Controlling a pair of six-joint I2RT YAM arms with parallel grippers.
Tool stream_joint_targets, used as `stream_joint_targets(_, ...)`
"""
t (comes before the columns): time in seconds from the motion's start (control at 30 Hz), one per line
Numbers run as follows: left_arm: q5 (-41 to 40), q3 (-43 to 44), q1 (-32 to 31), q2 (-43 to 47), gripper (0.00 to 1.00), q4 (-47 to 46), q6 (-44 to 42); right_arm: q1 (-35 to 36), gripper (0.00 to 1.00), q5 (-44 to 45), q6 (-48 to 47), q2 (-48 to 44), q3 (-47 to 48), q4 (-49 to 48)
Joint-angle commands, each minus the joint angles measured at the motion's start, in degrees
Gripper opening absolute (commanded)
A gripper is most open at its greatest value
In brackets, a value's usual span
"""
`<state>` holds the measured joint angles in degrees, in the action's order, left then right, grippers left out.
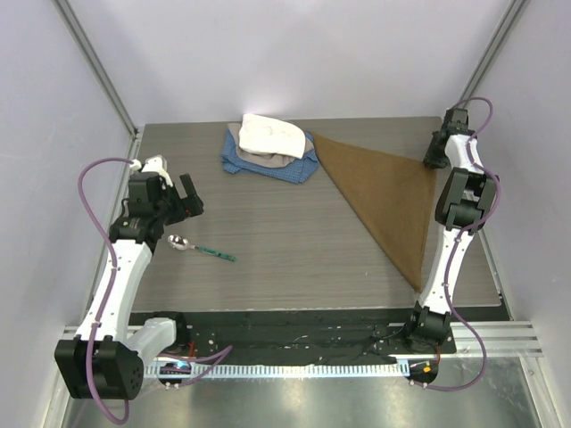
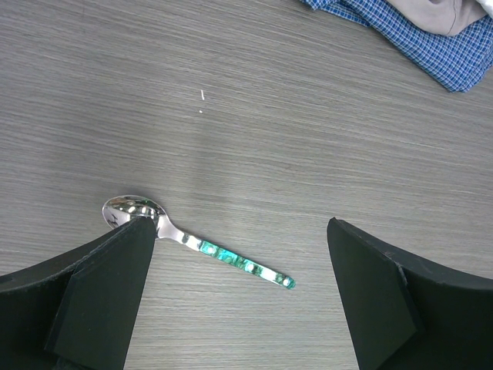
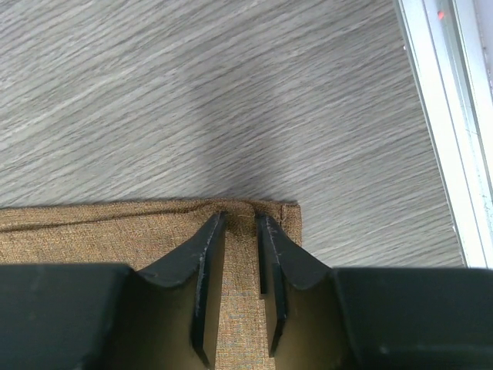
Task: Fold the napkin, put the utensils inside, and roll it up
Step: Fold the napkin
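Nearest on the table (image 1: 285,267), well to the left of the napkin (image 1: 384,192), lies the spoon (image 2: 196,243); its shiny bowl points away from the napkin and its green handle points toward it. It is flat on the bare wood with nothing touching it. The left gripper (image 2: 239,225) hangs over it with its jaws spread wide and holding nothing; one finger shows over the bowl and the other stands clear of the handle's end. That pose looks like waiting for a pickup once the cloth is ready.

The napkin is a flat tan triangle on the right side of the table; its sharp tip reaches toward the near edge, and its broad side runs along the far part. Judged from that shape, a first diagonal fold is done; the spoon is not inside and no rolling has begun.

At the napkin's far right corner, the right gripper (image 3: 240,217) presses its tips down on the cloth just inside the hem. Its jaws stand only a narrow slit apart with a strip of fabric between them; they do not appear clamped yet. The corner is a sensible place to hold, since lifting it would carry the next fold across.

Farthest back, just beside the napkin's far left corner, a blue checked cloth (image 1: 299,168) lies with a white cloth (image 1: 268,134) heaped on it. No bowl, tray or other container is in view.
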<state>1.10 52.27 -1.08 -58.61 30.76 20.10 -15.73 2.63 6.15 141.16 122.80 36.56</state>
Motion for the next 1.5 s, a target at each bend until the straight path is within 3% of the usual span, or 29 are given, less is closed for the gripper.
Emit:
stream_joint_targets(0.0, -0.8, 2.1, 0.3, 0.2, 1.0, -0.6, -1.1, -0.1, 0.28, 0.4, -0.6, 0.4, 1.8, -0.6)
stream_joint_targets(0.77, -0.6, 1.8, 0.3, 1.7, 1.0, -1.0, -1.2, 0.0, 0.03, 1.5, -0.6, -5.5, -0.4, -1.9)
stream_joint_targets(1.47, 0.1, 1.4, 0.3, 3.0, 1.0, -1.1, -0.9, -0.8, 0.02, 6.5, -1.8, -9.2, -5.0, -2.1)
